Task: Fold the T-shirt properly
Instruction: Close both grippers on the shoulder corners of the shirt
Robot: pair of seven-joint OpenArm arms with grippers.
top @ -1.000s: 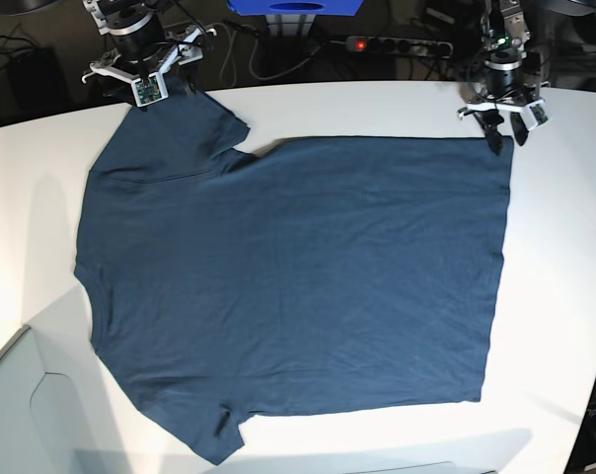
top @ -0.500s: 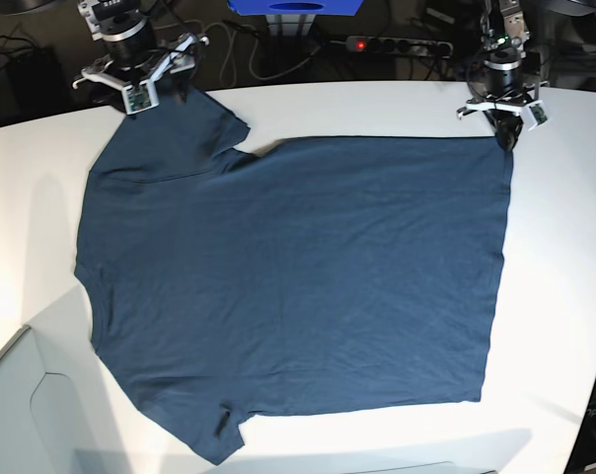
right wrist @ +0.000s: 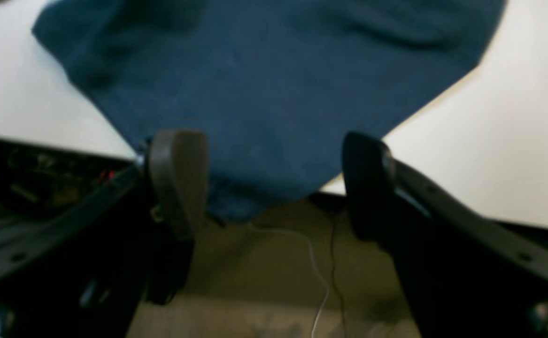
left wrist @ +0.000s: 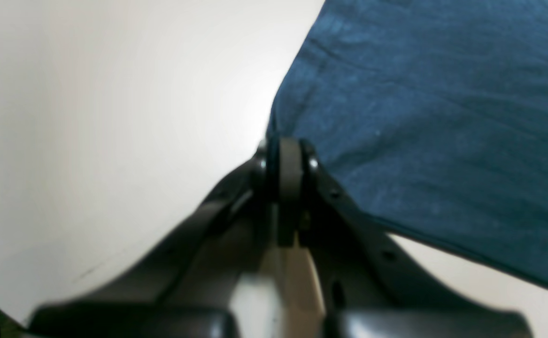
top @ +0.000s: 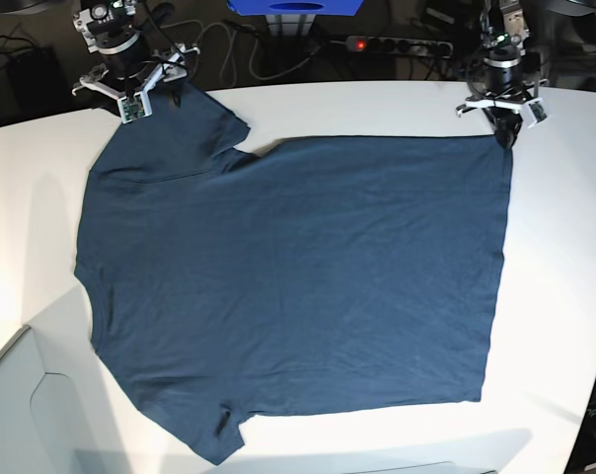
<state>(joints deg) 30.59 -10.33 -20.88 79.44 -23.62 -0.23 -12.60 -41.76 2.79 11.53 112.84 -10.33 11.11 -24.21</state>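
Left wrist view
Left gripper: the 2 fingers are pressed together, and the tips sit right at the corner of the cloth. A thin fold of fabric may be between them, but I cannot tell this for sure.
T-shirt: dark blue cloth fills the upper right part; its edge runs down to the fingertips.
Table: white surface on the left side, also a small strip at the lower right.

Right wrist view
Right gripper: the 2 fingers are spread wide apart and hold nothing.
T-shirt: the sleeve end lies between and beyond the fingers, and its tip hangs a little over the table edge.
Cable: a thin light wire is below the table edge, on the floor.

Base view
T-shirt: it is spread flat on the white table, with the neck side to the left and the hem to the right.
Right gripper: released, at the far sleeve, top left.
Left gripper: closed, at the far hem corner, top right.
Power strip: behind the table, with 1 red light.
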